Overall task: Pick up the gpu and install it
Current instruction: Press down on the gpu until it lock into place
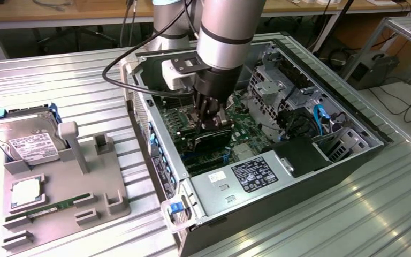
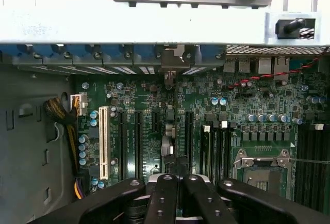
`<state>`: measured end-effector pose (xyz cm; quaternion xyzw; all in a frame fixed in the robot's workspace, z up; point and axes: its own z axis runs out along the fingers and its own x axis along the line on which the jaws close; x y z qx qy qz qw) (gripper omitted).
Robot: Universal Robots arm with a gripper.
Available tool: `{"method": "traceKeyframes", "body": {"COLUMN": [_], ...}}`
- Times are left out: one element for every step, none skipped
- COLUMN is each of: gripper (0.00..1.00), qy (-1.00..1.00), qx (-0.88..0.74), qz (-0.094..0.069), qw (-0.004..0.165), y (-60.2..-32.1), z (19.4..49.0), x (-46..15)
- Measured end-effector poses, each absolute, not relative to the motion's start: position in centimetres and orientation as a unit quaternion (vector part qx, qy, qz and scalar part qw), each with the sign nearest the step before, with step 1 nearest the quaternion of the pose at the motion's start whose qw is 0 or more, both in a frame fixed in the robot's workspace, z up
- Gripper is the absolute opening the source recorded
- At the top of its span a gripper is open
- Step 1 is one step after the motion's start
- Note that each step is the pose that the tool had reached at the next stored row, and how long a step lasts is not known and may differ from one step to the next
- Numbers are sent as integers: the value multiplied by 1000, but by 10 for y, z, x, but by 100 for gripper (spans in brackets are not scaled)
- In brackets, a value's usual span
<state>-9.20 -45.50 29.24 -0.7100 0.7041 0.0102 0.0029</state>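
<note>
My gripper [image 1: 213, 124] reaches down into the open computer case [image 1: 348, 160], over the green motherboard [image 1: 245, 131]. Its black fingers [image 2: 164, 198] stand close together, shut on the gpu [image 1: 216, 143], a thin black card held upright just above the board. In the wrist view I see the gpu [image 2: 166, 144] edge-on, running from my gripper [image 2: 178, 178] toward the case's rear wall, where its silver bracket [image 2: 172, 61] meets the row of blue slot clips. The card lines up with one of the long black expansion slots [image 2: 154, 131]; whether it is seated I cannot tell.
A grey fixture [image 1: 98, 206] on the exterior view's left holds a silver hard drive [image 1: 23, 140], a processor chip [image 1: 25, 191] and a green memory stick [image 1: 48, 210]. Inside the case are the power supply [image 1: 252, 174], a drive cage [image 1: 277, 85], blue cables [image 1: 318, 120] and the CPU socket [image 2: 263, 167].
</note>
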Motion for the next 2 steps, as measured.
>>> {"method": "traceKeyframes", "body": {"gripper": [11, 11], "qy": [704, 704], "qx": [-710, -710], "qz": [10, 10], "qw": [3, 3], "y": [-455, -455], "z": [292, 292], "x": [-92, -92]}}
